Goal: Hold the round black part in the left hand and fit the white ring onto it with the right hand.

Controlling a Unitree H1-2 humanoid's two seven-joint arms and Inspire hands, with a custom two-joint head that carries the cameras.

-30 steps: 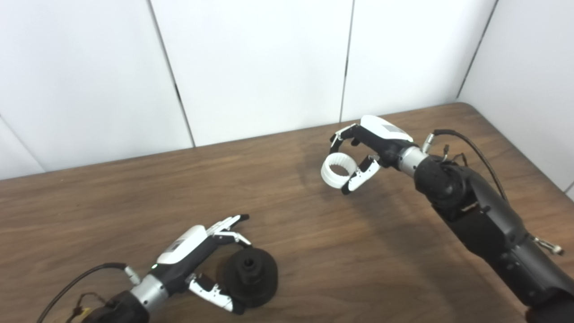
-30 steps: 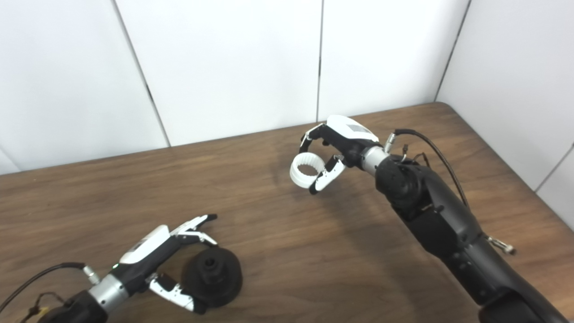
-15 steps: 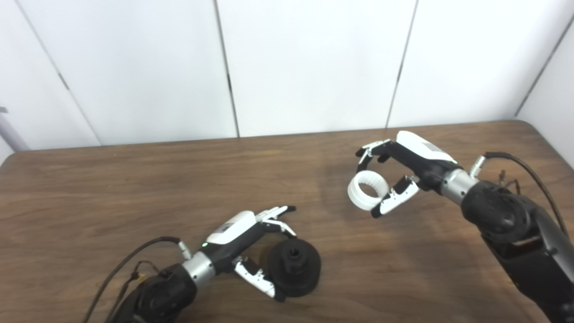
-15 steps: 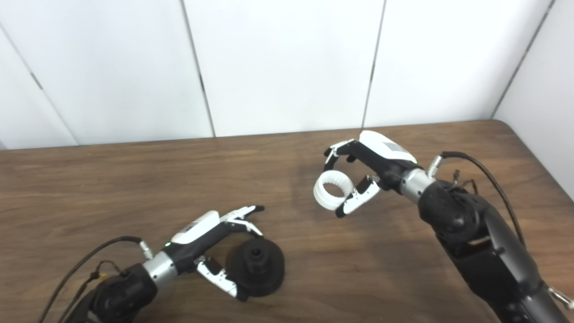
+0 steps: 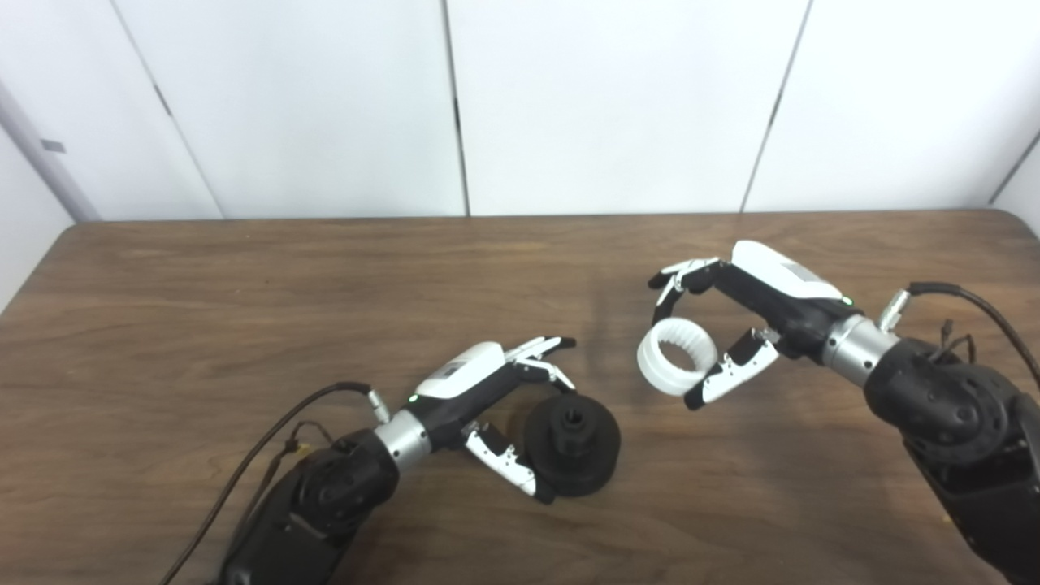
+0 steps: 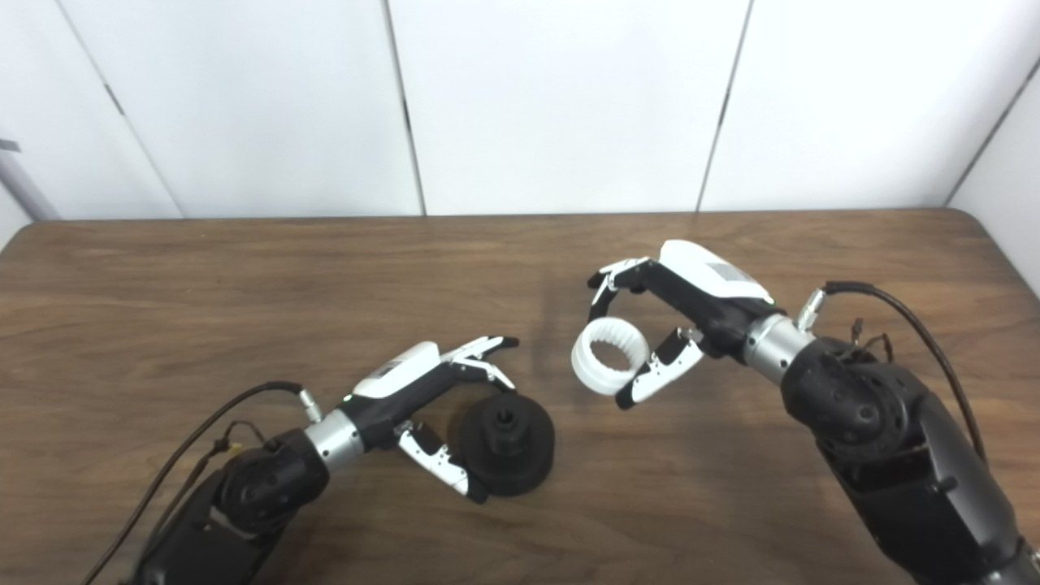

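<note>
The round black part [image 5: 573, 441] sits on the wooden table [image 5: 244, 284], near its front middle. My left hand [image 5: 479, 388] is open around the part's left side: the thumb lies against its near-left edge and the fingers reach over its far-left edge. My right hand [image 5: 760, 305] is shut on the white ribbed ring [image 5: 677, 367], pinched between fingers and thumb. It holds the ring above the table, up and to the right of the black part and apart from it. The ring's opening faces me.
White wall panels [image 5: 609, 106] stand right behind the table's far edge. The table's left edge [image 5: 32, 280] and right far corner [image 6: 975, 219] are in view. Cables run from both wrists.
The camera has swung, so the whole picture shifted. My right hand with the ring has come a little higher and nearer to the black part. My left hand keeps its pose at the part.
</note>
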